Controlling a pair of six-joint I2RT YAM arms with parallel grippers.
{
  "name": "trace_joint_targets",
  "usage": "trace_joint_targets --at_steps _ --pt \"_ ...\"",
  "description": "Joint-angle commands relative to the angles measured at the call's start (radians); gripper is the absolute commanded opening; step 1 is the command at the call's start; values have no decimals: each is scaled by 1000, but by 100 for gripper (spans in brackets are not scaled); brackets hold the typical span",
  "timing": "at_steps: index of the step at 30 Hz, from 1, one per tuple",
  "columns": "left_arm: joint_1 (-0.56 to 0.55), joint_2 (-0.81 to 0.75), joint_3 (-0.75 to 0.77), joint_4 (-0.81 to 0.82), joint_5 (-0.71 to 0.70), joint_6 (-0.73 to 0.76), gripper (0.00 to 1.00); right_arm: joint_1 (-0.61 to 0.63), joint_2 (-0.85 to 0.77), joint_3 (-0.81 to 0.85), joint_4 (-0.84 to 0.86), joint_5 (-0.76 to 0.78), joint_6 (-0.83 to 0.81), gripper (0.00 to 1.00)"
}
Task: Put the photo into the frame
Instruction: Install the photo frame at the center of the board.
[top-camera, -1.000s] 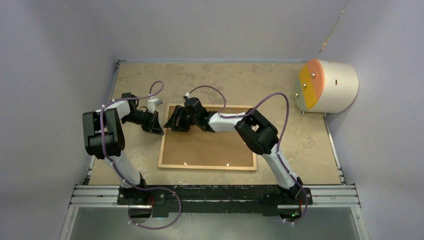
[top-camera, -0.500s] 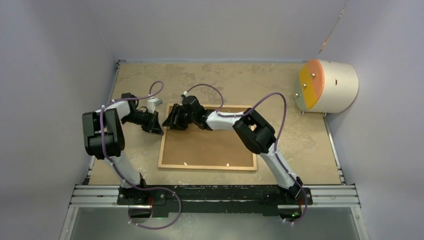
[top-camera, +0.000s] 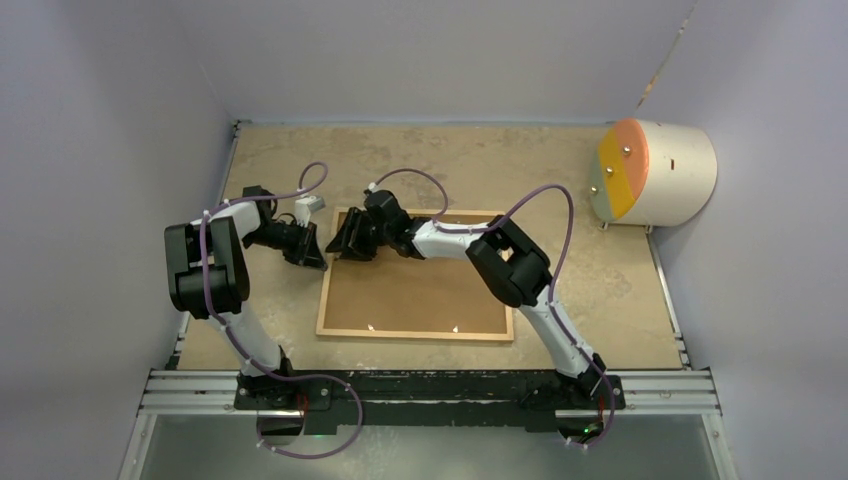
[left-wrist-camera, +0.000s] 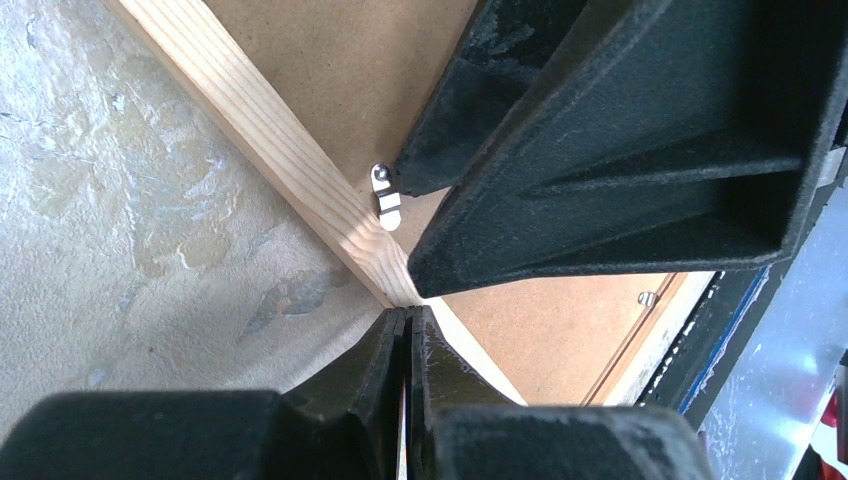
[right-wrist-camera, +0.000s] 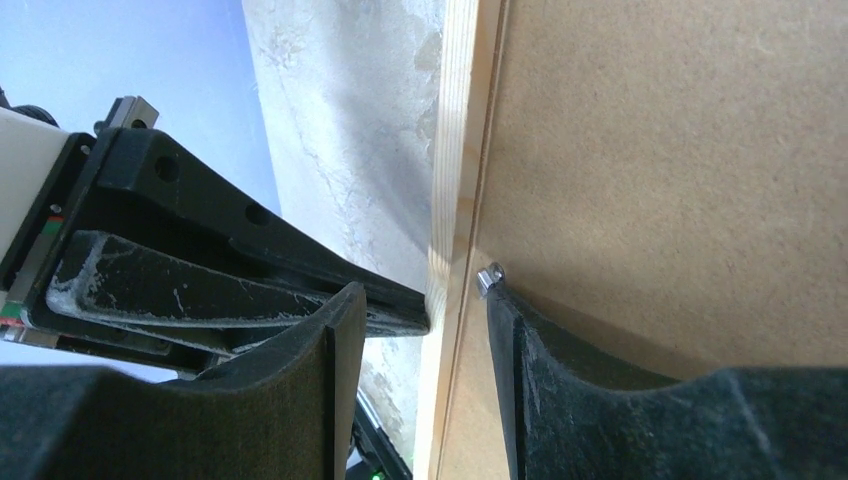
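Note:
The frame (top-camera: 415, 335) lies face down mid-table with the brown backing board (top-camera: 420, 290) filling it. The photo is out of sight. My left gripper (top-camera: 308, 255) is shut, its tips (left-wrist-camera: 408, 312) against the outside of the frame's left strip (left-wrist-camera: 270, 135) about halfway along. My right gripper (top-camera: 347, 245) is open and straddles that strip (right-wrist-camera: 460, 120). One of its fingers (right-wrist-camera: 300, 380) is outside the frame. The other finger (right-wrist-camera: 560, 390) rests on the backing board (right-wrist-camera: 680, 150), its tip at a small metal clip (right-wrist-camera: 490, 277), also in the left wrist view (left-wrist-camera: 386, 195).
A white cylinder with an orange and yellow face (top-camera: 655, 172) lies at the back right. Grey walls close in the table on the left, back and right. A metal rail (top-camera: 430, 385) runs along the near edge.
My right gripper has moved slightly left toward the frame's far-left corner. The left gripper and the frame have not moved.

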Motion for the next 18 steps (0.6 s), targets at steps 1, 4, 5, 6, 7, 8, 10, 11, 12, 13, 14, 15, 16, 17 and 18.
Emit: trace_joint_targets --at_steps 1,4,5,6,7,8,10,11,12,13,14,15,16,17,18 --pt "-13 17 -30 75 -75 70 4 9 -48 -69 -57 37 -9 52" --pt "-13 18 -26 72 -73 68 4 12 -52 -79 -52 38 -32 52" --pt "-13 18 -26 72 -73 68 4 13 -50 -78 -53 36 -30 52" --pt "-13 17 -26 72 -73 68 4 13 -47 -77 -53 34 -29 52" --pt "-13 16 -25 72 -72 67 4 13 -46 -75 -53 34 -28 52" --pt "-13 15 -26 71 -73 68 4 13 -43 -70 -53 33 -29 52" --pt "-13 15 -28 73 -75 68 4 13 -32 -52 -58 30 -26 52" --pt "-13 16 -28 72 -75 67 4 14 -24 -41 -59 26 -21 52" --pt "-13 17 -28 73 -75 67 4 14 -13 -31 -62 21 -18 52" --pt "-13 16 -28 74 -75 68 4 15 -5 -24 -65 16 -15 52" --pt "-12 14 -29 74 -74 68 4 16 1 -18 -63 11 -9 52" --pt "-13 15 -30 74 -74 69 4 19 7 -15 -62 7 -4 52" --pt "-13 15 -31 75 -74 70 4 21 13 -10 -62 6 -2 52" --pt "-13 15 -32 75 -74 68 4 22 19 -5 -64 1 2 52" --pt "-13 15 -32 75 -73 68 4 23 24 1 -66 -2 6 52"
